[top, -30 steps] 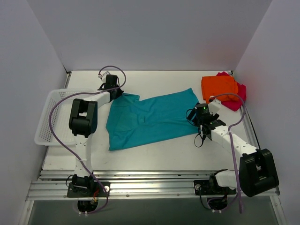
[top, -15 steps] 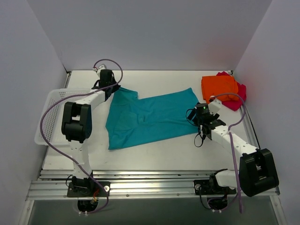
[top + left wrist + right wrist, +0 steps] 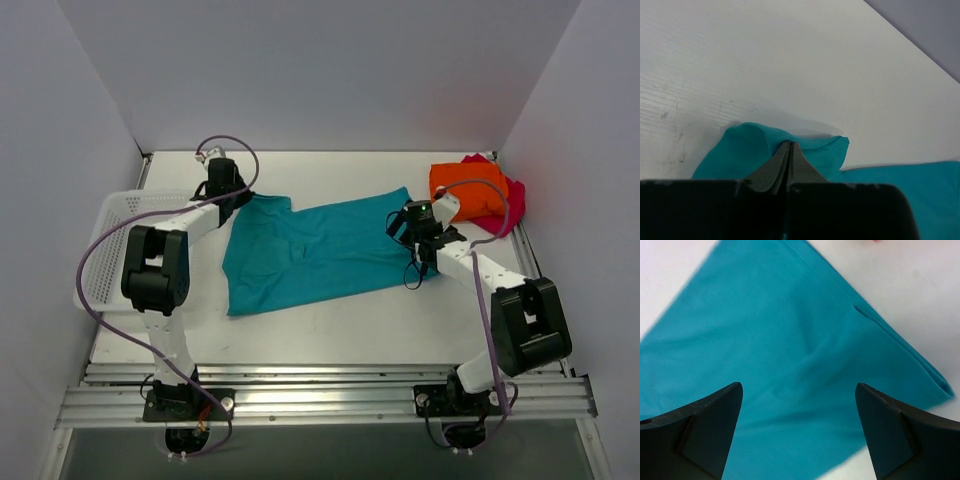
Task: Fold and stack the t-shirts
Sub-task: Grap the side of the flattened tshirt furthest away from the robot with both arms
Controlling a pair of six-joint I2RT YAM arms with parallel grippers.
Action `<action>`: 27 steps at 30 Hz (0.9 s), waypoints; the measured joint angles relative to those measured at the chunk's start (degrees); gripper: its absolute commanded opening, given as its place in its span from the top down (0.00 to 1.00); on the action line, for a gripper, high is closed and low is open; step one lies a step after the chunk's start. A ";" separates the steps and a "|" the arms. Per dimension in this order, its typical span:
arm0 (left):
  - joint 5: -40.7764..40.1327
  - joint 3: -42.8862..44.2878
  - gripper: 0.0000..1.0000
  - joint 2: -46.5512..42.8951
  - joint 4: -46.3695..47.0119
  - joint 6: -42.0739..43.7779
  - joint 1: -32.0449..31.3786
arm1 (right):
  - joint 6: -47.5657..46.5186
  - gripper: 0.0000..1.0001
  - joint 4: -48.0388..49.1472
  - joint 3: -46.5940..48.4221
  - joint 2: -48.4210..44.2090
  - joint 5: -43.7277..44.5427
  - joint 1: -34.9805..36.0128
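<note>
Teal shirt (image 3: 320, 255): spread flat at mid-counter; its far-left corner is bunched and lifted.
Left fingers (image 3: 788, 157): pressed together, pinching that bunched corner of the teal shirt.
Right fingers (image 3: 397, 226): spread wide over the teal shirt's right end, holding nothing.
Orange shirt (image 3: 468, 188): folded, at the far right of the counter (image 3: 330, 330), lying on the pink shirt.
Pink shirt (image 3: 508, 203): under the orange shirt, showing past its right side.
Basket (image 3: 100, 260): white mesh, at the counter's left edge.

Three soft cloth t-shirts: one teal-blue t-shirt (image 3: 320, 250), one bright orange t-shirt (image 3: 466, 186), one magenta-pink t-shirt (image 3: 510, 208); one white plastic mesh basket (image 3: 115, 235), left of my left gripper (image 3: 789, 150).
</note>
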 measured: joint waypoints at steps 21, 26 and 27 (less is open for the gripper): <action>7.15 -0.92 0.98 0.20 1.18 1.68 0.94 | -9.94 0.09 -6.19 60.92 53.59 5.70 -4.87; 7.32 -1.27 0.98 0.20 1.14 1.75 1.05 | -9.92 0.12 -6.60 60.94 54.80 5.66 -6.25; 7.32 -1.27 0.98 0.20 1.20 1.75 1.03 | -9.90 0.14 -6.56 60.94 54.84 5.66 -6.32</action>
